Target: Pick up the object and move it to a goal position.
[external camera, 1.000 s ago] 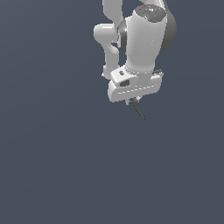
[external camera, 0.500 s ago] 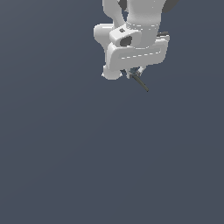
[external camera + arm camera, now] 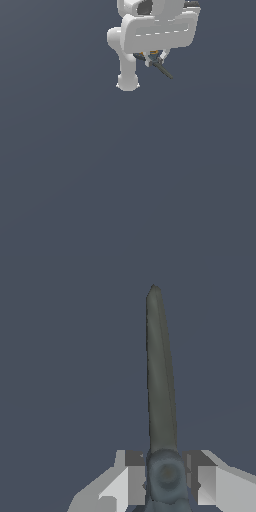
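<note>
The object is a small pair of scissors (image 3: 161, 67) with thin dark grey blades, held in the air under the white arm near the top of the exterior view. A bit of orange handle shows just under the hand. My gripper (image 3: 153, 58) is shut on the scissors near the pivot, and the blades stick out down toward the exterior view's right. In the wrist view the long grey blade (image 3: 160, 371) points away from the gripper (image 3: 167, 481), whose two pale fingers (image 3: 125, 486) clamp the pivot from both sides. The handles are hidden there.
A plain dark grey surface (image 3: 125, 175) fills both views. The white arm's link and hand (image 3: 155, 32) hang over its far part. Nothing else shows on it.
The arm has risen toward the top of the exterior view over the last second, carrying the scissors up with it. The hand has also turned, so the blades now point more sideways.
</note>
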Robot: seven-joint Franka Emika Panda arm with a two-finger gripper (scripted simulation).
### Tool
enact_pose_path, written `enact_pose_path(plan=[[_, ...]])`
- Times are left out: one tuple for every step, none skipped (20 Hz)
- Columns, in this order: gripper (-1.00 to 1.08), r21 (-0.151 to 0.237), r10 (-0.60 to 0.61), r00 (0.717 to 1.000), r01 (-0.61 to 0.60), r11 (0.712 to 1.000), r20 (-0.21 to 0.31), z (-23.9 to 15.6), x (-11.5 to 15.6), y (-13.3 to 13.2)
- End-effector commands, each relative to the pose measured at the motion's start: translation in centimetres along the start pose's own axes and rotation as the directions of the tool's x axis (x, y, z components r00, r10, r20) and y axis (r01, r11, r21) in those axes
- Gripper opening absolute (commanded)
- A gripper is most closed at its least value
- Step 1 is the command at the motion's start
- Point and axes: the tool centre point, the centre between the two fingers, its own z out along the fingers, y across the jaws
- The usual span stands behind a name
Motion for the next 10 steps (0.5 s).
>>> enact_pose_path(plan=[[-1.00,0.000,0.000,1.000,0.000,1.000,0.001,-0.85,-0.34,-0.07],[-1.00,0.000,0.000,1.000,0.000,1.000,0.001,-1.06,-0.41,-0.09],[-1.00,0.000,0.000,1.000,0.000,1.000,0.001,-1.21,-0.45,-0.10],[-1.00,0.000,0.000,1.000,0.000,1.000,0.001,-1.31,-0.47,-0.11],[-1.00,0.000,0.000,1.000,0.000,1.000,0.001,-1.36,-0.47,-0.11],[-1.00,0.000,0.000,1.000,0.000,1.000,0.001,-1.35,-0.45,-0.10],[-1.00,0.000,0.000,1.000,0.000,1.000,0.001,-1.28,-0.40,-0.09],[-1.00,0.000,0.000,1.000,0.000,1.000,0.001,-1.18,-0.33,-0.07],[-1.00,0.000,0.000,1.000,0.000,1.000,0.001,-1.10,-0.29,-0.06],[-1.00,0.000,0.000,1.000,0.000,1.000,0.001,-1.08,-0.27,-0.06]])
